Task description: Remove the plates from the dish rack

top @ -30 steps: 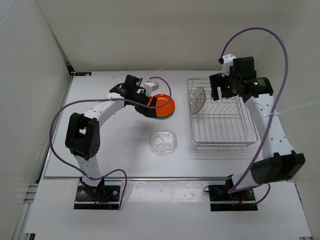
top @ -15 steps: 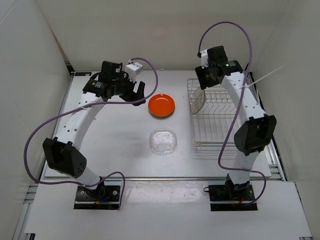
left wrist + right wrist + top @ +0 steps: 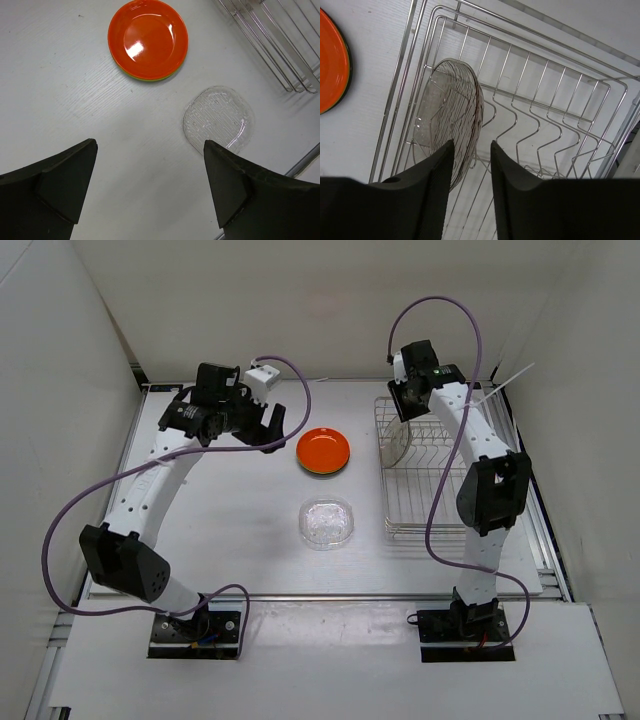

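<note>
An orange plate (image 3: 324, 450) lies on the table on top of a yellow-green one whose rim (image 3: 150, 79) shows under it. A clear plate (image 3: 327, 522) lies flat nearer me. The silver wire dish rack (image 3: 445, 532) stands at the right, with one clear plate (image 3: 397, 440) upright at its far left end. My left gripper (image 3: 271, 426) is open and empty, raised to the left of the orange plate (image 3: 148, 39). My right gripper (image 3: 404, 406) is closing over the rack; in its wrist view the rim of the upright clear plate (image 3: 451, 117) is between the fingers.
White walls close in the table at the back, left and right. The rack's other slots (image 3: 545, 110) hold nothing. Purple cables loop over both arms. The flat clear plate (image 3: 219, 119) lies close to the rack's near left corner (image 3: 295, 87).
My left gripper has drawn back left and up from the orange plate, leaving it on the table. My right arm has moved a little left and down to the upright clear plate.
</note>
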